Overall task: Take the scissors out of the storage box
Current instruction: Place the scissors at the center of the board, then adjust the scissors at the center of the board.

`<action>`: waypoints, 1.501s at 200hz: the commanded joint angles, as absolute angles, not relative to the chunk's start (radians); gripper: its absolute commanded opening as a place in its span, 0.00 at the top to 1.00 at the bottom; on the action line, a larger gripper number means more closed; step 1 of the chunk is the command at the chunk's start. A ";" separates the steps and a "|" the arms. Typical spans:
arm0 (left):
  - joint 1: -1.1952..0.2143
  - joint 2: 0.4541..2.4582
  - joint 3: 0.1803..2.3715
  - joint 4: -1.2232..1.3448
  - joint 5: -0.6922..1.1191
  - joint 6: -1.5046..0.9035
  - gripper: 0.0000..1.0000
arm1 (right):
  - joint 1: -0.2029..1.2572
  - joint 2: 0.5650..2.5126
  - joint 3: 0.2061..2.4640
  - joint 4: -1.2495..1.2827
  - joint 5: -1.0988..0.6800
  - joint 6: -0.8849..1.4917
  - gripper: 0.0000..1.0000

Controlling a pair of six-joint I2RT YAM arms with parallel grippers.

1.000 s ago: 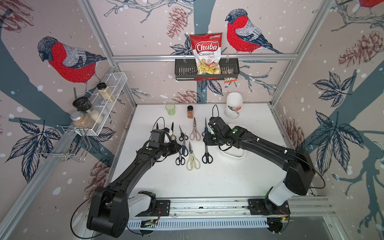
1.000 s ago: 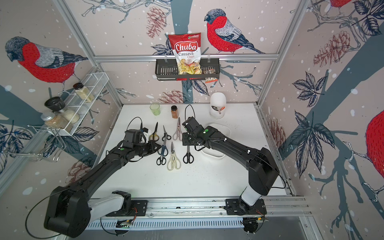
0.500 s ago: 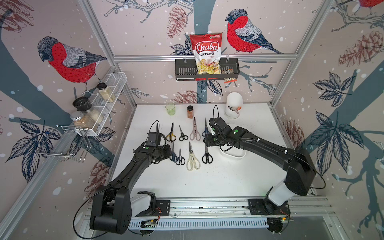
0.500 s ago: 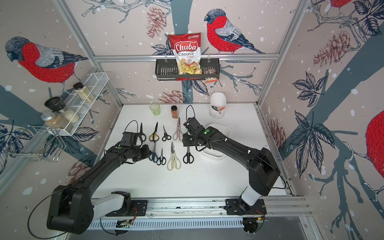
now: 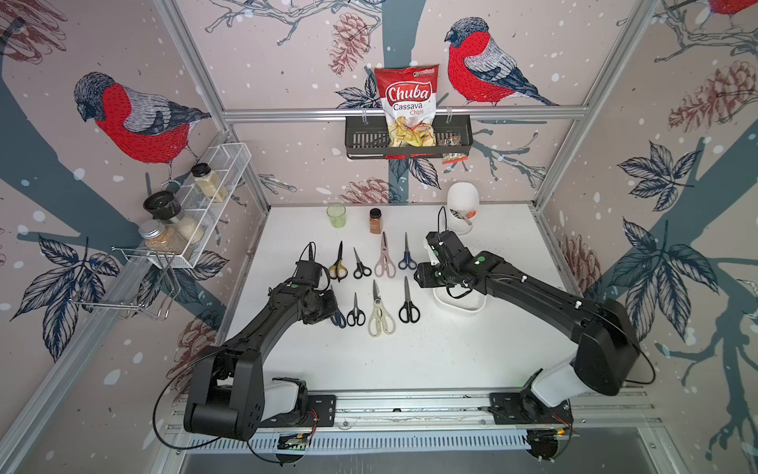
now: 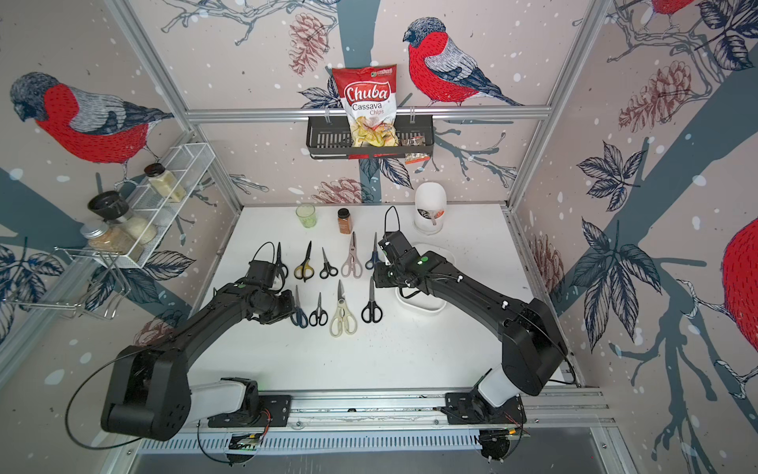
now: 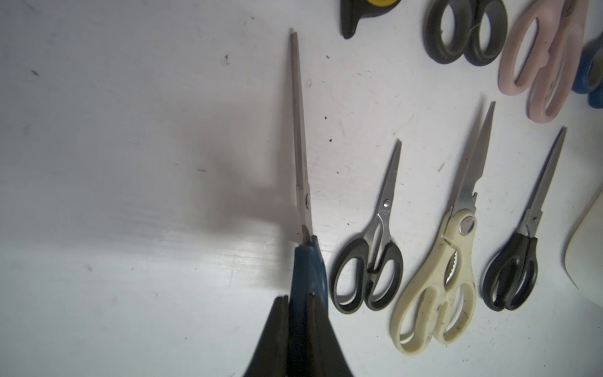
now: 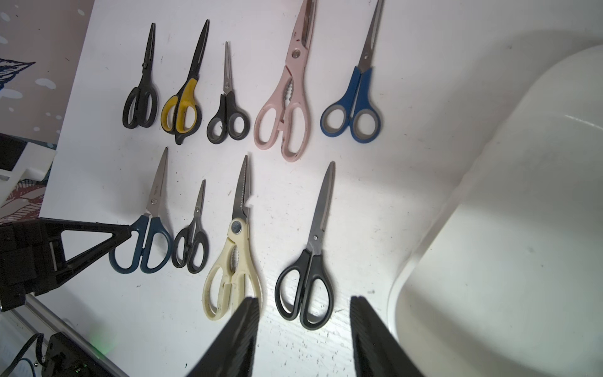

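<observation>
My left gripper is shut on the handle of the navy blue scissors, held low over the table at the left end of the front row. Beside them lie small black, cream and black scissors. The back row holds yellow-and-black, small black, pink and blue pairs, plus a black pair. My right gripper hangs open next to the white storage box, whose visible inside is bare.
At the back of the table stand a green cup, a spice jar and a tall white domed container. A black wall basket holds a chips bag. A wire rack with jars hangs on the left wall.
My left gripper has carried the navy blue scissors left and toward the front, to the end of the front row. The right arm has moved a little to the right.
</observation>
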State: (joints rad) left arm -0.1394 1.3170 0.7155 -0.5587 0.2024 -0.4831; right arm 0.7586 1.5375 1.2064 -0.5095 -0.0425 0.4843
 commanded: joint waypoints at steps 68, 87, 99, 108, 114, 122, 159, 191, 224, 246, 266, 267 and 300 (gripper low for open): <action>-0.138 1.400 0.717 -0.635 0.106 -0.515 0.84 | 0.712 1.480 1.154 -0.479 -0.071 0.441 0.49; -0.138 1.424 0.722 -0.643 0.098 -0.516 0.78 | 0.706 1.481 1.157 -0.480 -0.074 0.434 0.49; -0.138 1.433 0.724 -0.648 0.096 -0.516 0.72 | 0.702 1.482 1.161 -0.483 -0.075 0.430 0.49; -0.138 1.436 0.725 -0.653 0.090 -0.518 0.67 | 0.698 1.482 1.164 -0.483 -0.075 0.429 0.49; -0.138 1.436 0.728 -0.653 0.084 -0.521 0.65 | 0.696 1.481 1.166 -0.485 -0.074 0.427 0.49; -0.138 1.433 0.729 -0.657 0.078 -0.524 0.62 | 0.694 1.481 1.168 -0.486 -0.075 0.426 0.49; -0.138 1.399 0.750 -0.673 0.021 -0.541 0.60 | 0.686 1.480 1.169 -0.486 -0.078 0.418 0.49; -0.135 1.363 0.781 -0.663 -0.048 -0.585 0.60 | 0.683 1.496 1.175 -0.483 -0.088 0.414 0.49; -0.119 1.337 0.775 -0.604 -0.087 -0.662 0.70 | 0.683 1.509 1.185 -0.484 -0.093 0.416 0.49; -0.100 1.318 0.763 -0.587 -0.125 -0.706 1.00 | 0.683 1.508 1.189 -0.490 -0.091 0.417 0.49; -0.078 1.294 0.743 -0.579 -0.186 -0.734 1.00 | 0.683 1.506 1.186 -0.493 -0.085 0.420 0.49; -0.076 1.293 0.741 -0.578 -0.188 -0.735 1.00 | 0.683 1.506 1.186 -0.493 -0.085 0.420 0.49; -0.034 1.321 0.724 -0.513 -0.178 -0.737 1.00 | 0.681 1.505 1.181 -0.492 -0.080 0.426 0.49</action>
